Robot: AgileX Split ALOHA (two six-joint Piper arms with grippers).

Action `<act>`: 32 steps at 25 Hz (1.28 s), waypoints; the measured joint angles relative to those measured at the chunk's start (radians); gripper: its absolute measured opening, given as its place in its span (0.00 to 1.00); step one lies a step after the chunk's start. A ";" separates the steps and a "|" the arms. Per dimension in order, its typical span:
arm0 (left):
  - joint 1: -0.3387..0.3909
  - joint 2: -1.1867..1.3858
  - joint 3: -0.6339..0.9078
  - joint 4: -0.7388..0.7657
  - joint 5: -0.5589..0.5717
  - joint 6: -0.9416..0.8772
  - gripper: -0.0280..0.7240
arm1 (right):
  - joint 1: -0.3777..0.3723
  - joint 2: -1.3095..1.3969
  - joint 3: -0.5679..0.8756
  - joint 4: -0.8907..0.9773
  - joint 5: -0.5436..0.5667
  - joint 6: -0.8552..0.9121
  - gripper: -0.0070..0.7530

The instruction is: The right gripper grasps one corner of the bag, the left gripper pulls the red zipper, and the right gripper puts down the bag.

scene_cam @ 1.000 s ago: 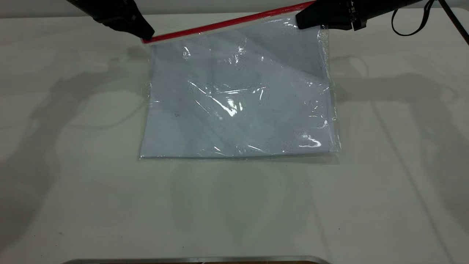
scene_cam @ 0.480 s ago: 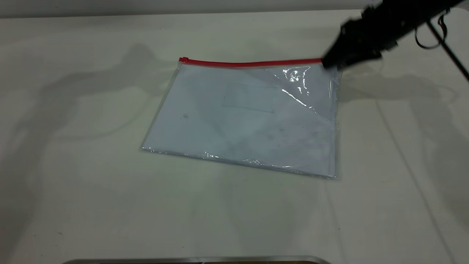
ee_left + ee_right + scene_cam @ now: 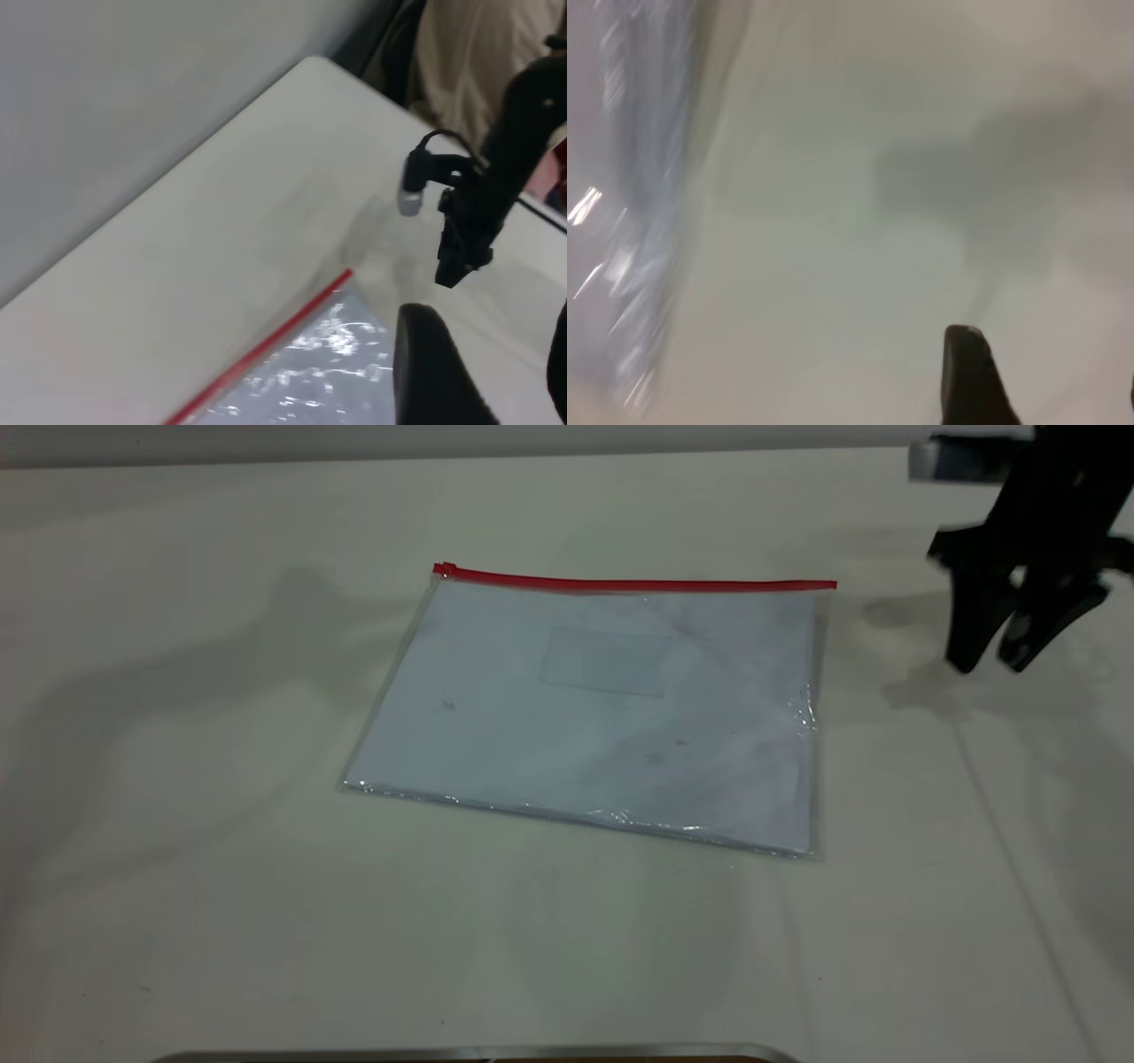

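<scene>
The bag (image 3: 602,708) lies flat on the white table, a clear pouch with white sheets inside. The red zipper (image 3: 638,584) runs along its far edge, with the slider tab (image 3: 445,568) at the left end. My right gripper (image 3: 988,662) hangs to the right of the bag, off it, jaws pointing down, open and empty. It also shows in the left wrist view (image 3: 461,266). My left gripper (image 3: 496,381) is out of the exterior view. Its wrist view shows it open and empty high above the table. The bag is a blur in the right wrist view (image 3: 629,221).
The white table (image 3: 221,868) surrounds the bag on all sides. A metal rim (image 3: 478,1052) runs along the near edge. A grey wall (image 3: 133,106) stands behind the table's far edge.
Both grippers held the bag up by its zipper edge. The left gripper let go and left the exterior view. The right gripper lowered the bag flat, let go and moved off right.
</scene>
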 joint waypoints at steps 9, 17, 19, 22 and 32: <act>-0.001 -0.308 0.000 0.292 0.171 -0.314 0.56 | 0.011 -0.260 0.000 0.177 0.198 -0.029 0.62; -0.002 -0.471 0.038 0.563 0.171 -0.640 0.56 | 0.156 -0.593 0.014 0.167 0.217 0.010 0.58; -0.002 -0.507 0.085 0.645 0.171 -0.684 0.56 | 0.205 -0.680 0.042 0.139 0.224 0.037 0.58; -0.002 -0.563 0.196 0.755 0.171 -0.750 0.56 | 0.271 -0.816 0.117 0.100 0.227 0.080 0.58; -0.003 -0.741 0.741 0.857 0.171 -0.887 0.55 | 0.343 -1.263 0.557 0.017 0.240 0.167 0.58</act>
